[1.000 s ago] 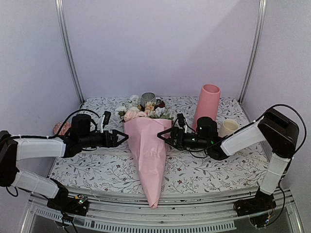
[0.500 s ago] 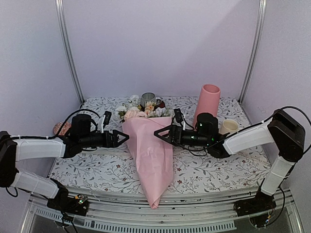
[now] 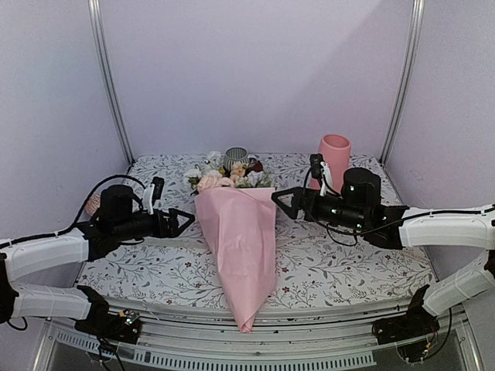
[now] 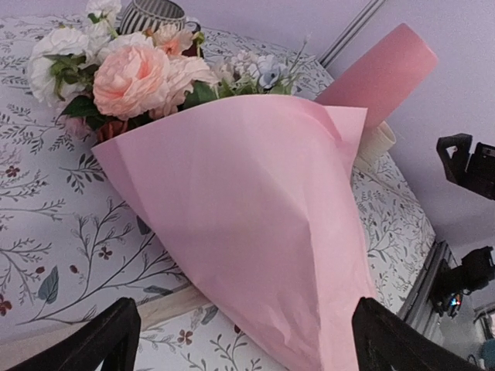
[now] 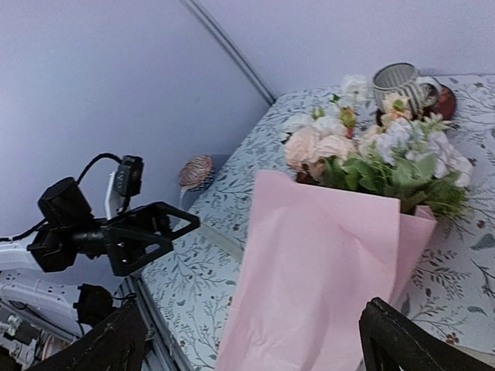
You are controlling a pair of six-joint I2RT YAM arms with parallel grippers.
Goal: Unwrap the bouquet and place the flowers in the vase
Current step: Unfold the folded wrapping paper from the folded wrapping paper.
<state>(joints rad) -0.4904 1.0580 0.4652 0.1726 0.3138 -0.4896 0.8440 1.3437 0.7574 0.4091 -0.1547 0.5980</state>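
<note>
Top external: pale pink paper-cone bouquet (image 3: 241, 247) flat on floral-print surface (image 3: 348, 263); left jaws, right jaws flanking, wide, empty.

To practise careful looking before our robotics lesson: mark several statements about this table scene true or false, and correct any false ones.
1. The flowers lie wrapped in pink paper. True.
2. Flowers stand in the vase. False: none rise from it.
3. The left tool and right tool are both open. True.
4. The left tool grips the paper. False: it is beside the paper, apart from it.
5. A striped cup stands behind the flowers. True.
</note>
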